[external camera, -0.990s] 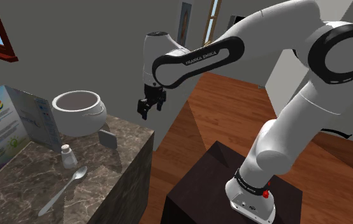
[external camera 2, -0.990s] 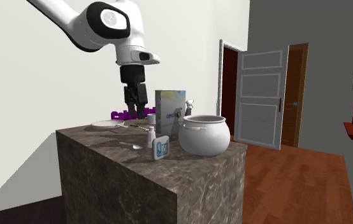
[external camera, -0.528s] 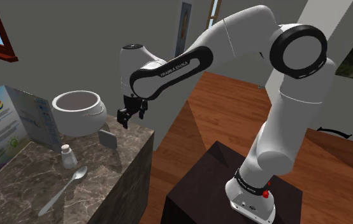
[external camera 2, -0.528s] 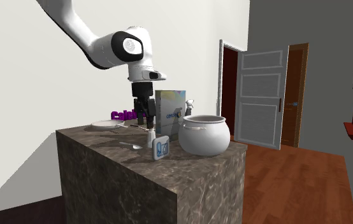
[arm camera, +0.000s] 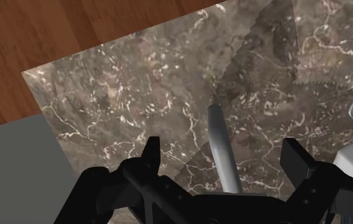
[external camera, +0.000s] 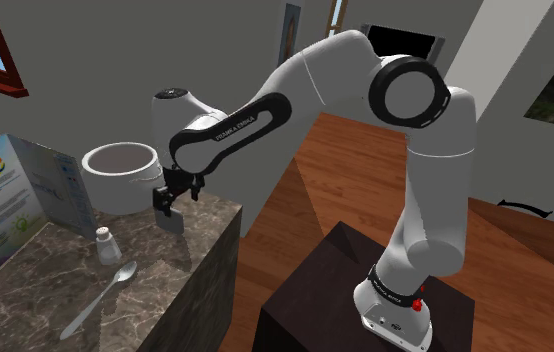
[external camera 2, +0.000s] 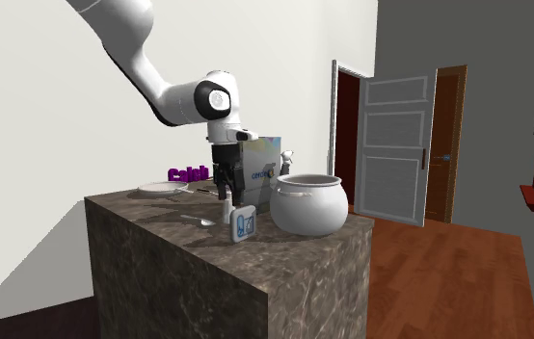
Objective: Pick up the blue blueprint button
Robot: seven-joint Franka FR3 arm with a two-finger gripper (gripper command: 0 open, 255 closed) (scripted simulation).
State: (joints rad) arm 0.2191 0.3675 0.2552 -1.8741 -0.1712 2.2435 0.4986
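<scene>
The button (external camera 2: 243, 224) is a small flat plate standing upright near the marble counter's corner, its white face carrying a blue line drawing. From the shoulder view its grey back (external camera: 171, 221) shows. My gripper (external camera: 169, 196) hangs just above it, fingers pointing down (external camera 2: 224, 185). In the wrist view the plate appears edge-on as a thin grey slab (arm camera: 222, 149), between the two black fingers of the gripper (arm camera: 226, 158). The fingers stand wide apart, open, and do not touch it.
A white pot (external camera: 123, 175) stands right behind the button on the marble counter (external camera: 205, 262). A small shaker (external camera: 106, 245), a spoon (external camera: 103, 297) and a printed box (external camera: 10, 195) lie further in. A plate (external camera 2: 162, 189) sits at the far end. Wooden floor lies beyond the counter's edge.
The arm has swung toward the shoulder view's left and lowered, carrying the gripper from off the counter's edge to just above the button. Nothing on the counter moved.
</scene>
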